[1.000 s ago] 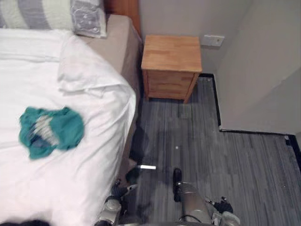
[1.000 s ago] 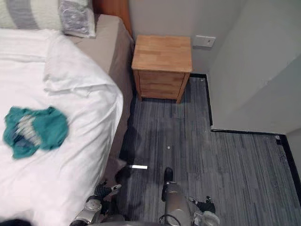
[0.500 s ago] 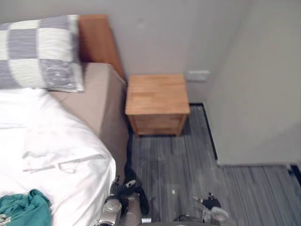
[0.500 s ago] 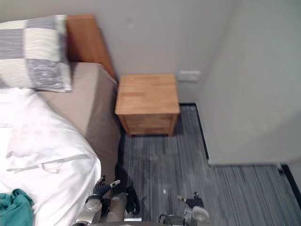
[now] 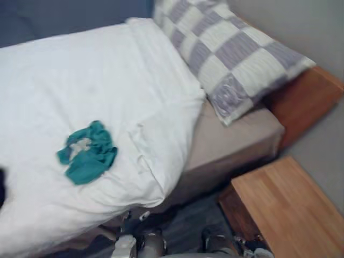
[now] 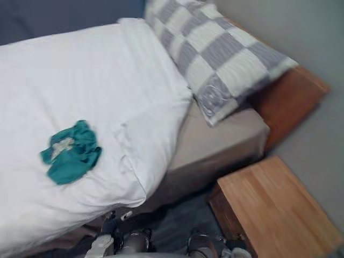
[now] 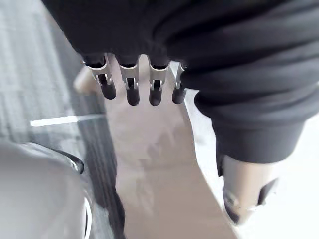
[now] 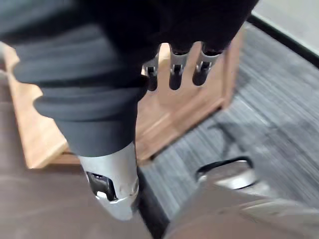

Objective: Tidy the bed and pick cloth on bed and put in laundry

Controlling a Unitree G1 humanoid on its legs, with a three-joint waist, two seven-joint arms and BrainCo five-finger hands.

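Observation:
A crumpled teal cloth [image 5: 87,152] lies on the white duvet [image 5: 80,80] of the bed, near the side facing me. The duvet's top corner is rumpled beside the bare beige sheet [image 5: 231,141]. A grey-and-white checked pillow [image 5: 234,59] rests at the head of the bed. My left hand [image 7: 131,89] hangs low beside the bed's side, fingers straight, holding nothing. My right hand [image 8: 174,73] hangs near the wooden nightstand [image 8: 189,107], fingers straight and empty. Both hands are well below and short of the cloth.
The wooden nightstand [image 5: 285,209] stands close at my right, against the bed's side. A wooden headboard [image 5: 306,99] rises behind the pillow. Grey striped floor [image 8: 279,94] lies under both hands. A dark wall [image 5: 64,16] runs along the bed's far side.
The camera has swung left toward the bed, so the whole picture has shifted. The cloth lies where it was on the duvet. Both hands still hang low.

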